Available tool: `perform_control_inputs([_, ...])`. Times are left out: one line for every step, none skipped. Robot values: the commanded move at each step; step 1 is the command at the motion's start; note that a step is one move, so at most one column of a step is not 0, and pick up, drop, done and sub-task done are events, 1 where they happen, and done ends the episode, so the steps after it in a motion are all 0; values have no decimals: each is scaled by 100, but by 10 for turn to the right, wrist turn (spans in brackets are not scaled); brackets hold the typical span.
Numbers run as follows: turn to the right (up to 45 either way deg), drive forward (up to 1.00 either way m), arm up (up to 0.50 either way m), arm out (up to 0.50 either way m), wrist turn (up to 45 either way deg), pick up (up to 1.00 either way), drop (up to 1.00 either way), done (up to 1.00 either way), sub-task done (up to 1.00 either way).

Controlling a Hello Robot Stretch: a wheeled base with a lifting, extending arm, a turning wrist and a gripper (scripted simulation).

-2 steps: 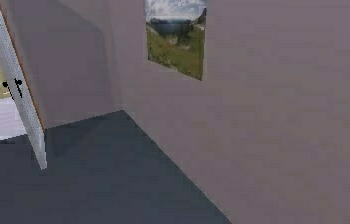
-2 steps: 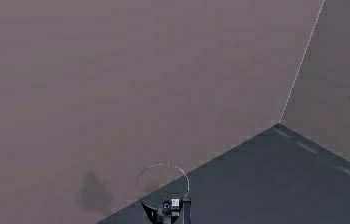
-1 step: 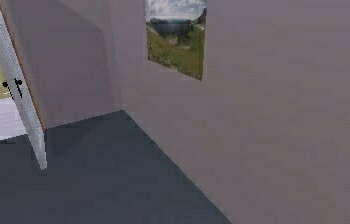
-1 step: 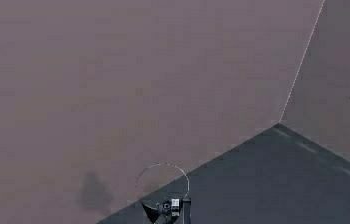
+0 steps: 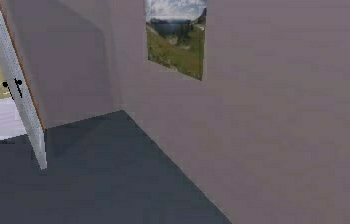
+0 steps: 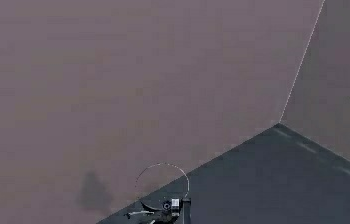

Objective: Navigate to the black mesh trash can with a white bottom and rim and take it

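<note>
Hemmed in a corner, a turn could scrape the dark two-finger gripper, at six o'clock in the arm side view, along the plain mauve wall. It holds nothing, and I cannot tell its fingers' state. I cannot place the black mesh trash can either. The open white door, at nine o'clock in the forward view, is probably the way out.

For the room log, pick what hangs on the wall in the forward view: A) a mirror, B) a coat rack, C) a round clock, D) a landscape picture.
D: a landscape picture with green slopes under a pale sky hangs high on the wall.
</note>
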Motion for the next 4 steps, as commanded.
perform_control_inputs([0,0,0,0,450,0,0,0,0])
perform_control_inputs([0,0,0,0,300,0,0,0,0])
perform_control_inputs([0,0,-30,0,0,0,0,0,0])
perform_control_inputs([0,0,0,0,0,100,0,0,0])
